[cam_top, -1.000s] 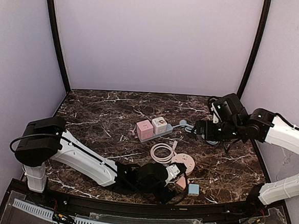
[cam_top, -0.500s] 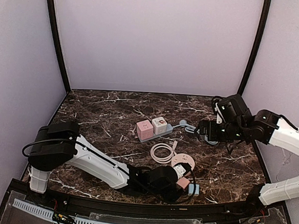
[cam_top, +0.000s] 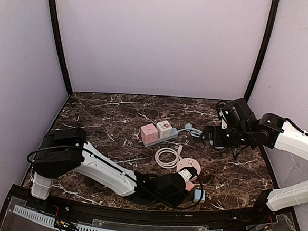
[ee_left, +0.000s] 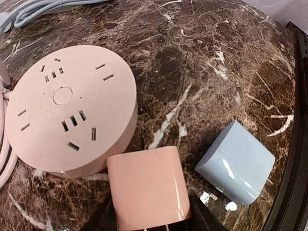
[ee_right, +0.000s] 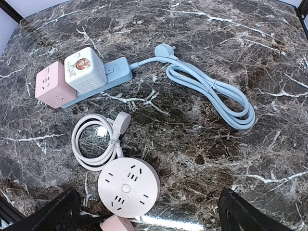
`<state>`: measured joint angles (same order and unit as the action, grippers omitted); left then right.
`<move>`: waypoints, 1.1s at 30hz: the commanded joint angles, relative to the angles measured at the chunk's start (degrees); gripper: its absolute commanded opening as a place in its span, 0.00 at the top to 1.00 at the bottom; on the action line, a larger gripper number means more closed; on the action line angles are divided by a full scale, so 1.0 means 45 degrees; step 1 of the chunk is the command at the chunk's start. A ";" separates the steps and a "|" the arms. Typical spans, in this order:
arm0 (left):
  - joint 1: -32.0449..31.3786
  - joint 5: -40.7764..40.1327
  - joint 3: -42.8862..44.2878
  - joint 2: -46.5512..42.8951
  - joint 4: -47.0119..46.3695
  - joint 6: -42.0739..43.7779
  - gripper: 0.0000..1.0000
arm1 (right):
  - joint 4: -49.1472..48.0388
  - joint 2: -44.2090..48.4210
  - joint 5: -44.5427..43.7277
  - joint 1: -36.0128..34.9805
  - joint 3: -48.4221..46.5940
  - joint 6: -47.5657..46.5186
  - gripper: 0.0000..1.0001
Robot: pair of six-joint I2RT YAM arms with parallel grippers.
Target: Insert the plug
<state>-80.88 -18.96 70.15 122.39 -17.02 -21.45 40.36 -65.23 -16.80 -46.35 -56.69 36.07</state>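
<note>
Two notes: left end effector (ee_left: 152,217) clamps pink plug (ee_left: 147,185) near counter (ee_left: 216,57) edge, beside round socket (ee_left: 67,106); right end effector (ee_right: 154,211) gapes wide, empty.

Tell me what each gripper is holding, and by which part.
The left gripper appears to clamp the pink plug by its two side faces, near the pronged end. The right gripper is open, holding nothing.

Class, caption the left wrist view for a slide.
Left pincer straddles a pink plug beside a round socket and blue cube.
</note>
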 commanded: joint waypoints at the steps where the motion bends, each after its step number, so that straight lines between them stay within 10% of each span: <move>1: -0.0054 -0.0388 0.0067 0.0134 0.0207 0.0185 0.56 | -0.0009 -0.0169 -0.0310 0.0060 -0.0138 -0.0082 0.01; 33: -0.0034 -0.1303 -0.3673 -0.3245 -0.2202 0.2621 0.65 | -0.0268 -0.0728 0.2978 0.0108 -0.0933 -0.1415 0.01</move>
<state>-80.90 -24.29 56.53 111.90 -23.38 -13.04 40.51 -67.90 -10.61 -46.33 -58.74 32.42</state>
